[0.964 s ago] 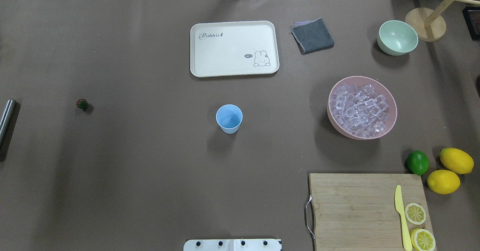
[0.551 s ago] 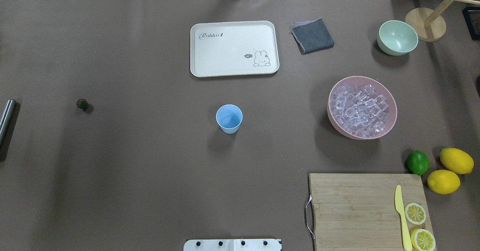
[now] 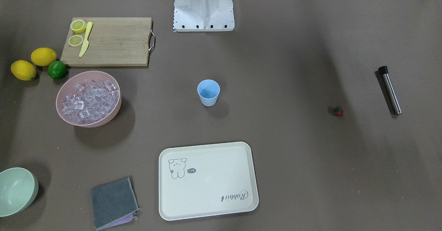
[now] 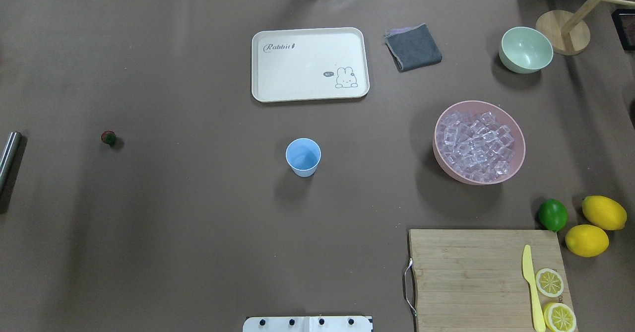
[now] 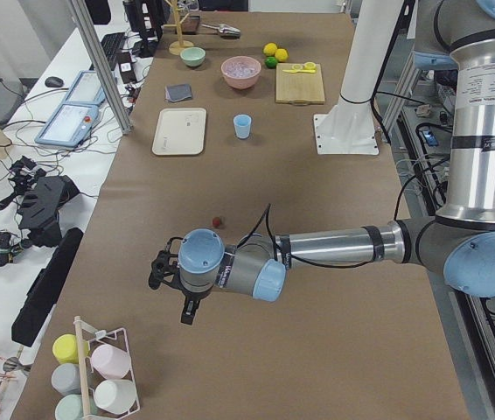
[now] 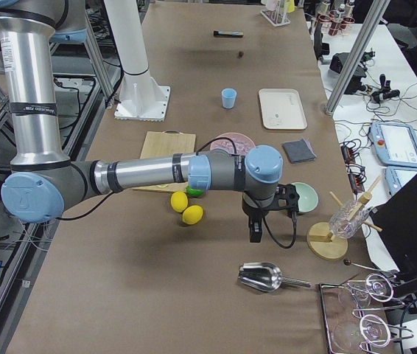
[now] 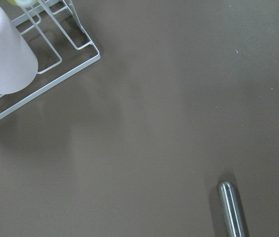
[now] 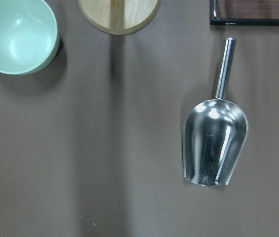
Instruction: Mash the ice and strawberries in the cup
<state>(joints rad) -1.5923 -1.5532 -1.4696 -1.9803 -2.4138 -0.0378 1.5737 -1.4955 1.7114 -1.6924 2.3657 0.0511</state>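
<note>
The light-blue cup point(image 4: 303, 157) stands upright and empty in the middle of the table, also in the front view point(image 3: 208, 92). The ice point(image 4: 476, 146) fills the pink bowl point(image 4: 446, 166) to its right. The tiny red strawberry point(image 4: 108, 137) lies alone far to the left. My left gripper point(image 5: 188, 313) shows only in the left side view, hanging past the strawberry near the table's left end. My right gripper point(image 6: 253, 232) shows only in the right side view, in front of the pale-green bowl. I cannot tell whether either is open or shut.
A steel muddler point(image 3: 390, 90) lies near the left gripper. A metal scoop point(image 8: 214, 143) lies under the right wrist by the pale-green bowl point(image 4: 526, 49). A cream tray point(image 4: 310, 64), grey cloth point(image 4: 413, 47), cutting board point(image 4: 486, 277), lime point(image 4: 552, 215) and cup rack point(image 5: 94, 376) stand around.
</note>
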